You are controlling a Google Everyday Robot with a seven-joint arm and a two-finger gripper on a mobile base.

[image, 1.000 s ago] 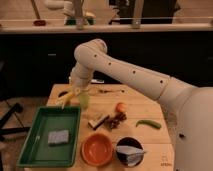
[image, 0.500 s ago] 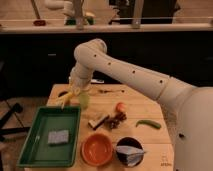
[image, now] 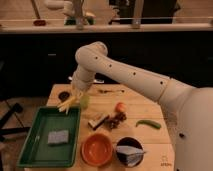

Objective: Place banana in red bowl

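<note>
My gripper hangs from the white arm over the back left of the wooden table. It is shut on the banana, a pale-yellow curved fruit that sticks out down and to the left, just above the far edge of the green tray. The red bowl stands empty near the table's front edge, to the right of the tray and well in front of the gripper.
The green tray holds a grey sponge. A dark bowl with a pale packet in it stands right of the red bowl. A green pod, a red-orange fruit and dark bits lie mid-table.
The gripper and the banana have shifted slightly down and to the right. Nothing else has moved.
</note>
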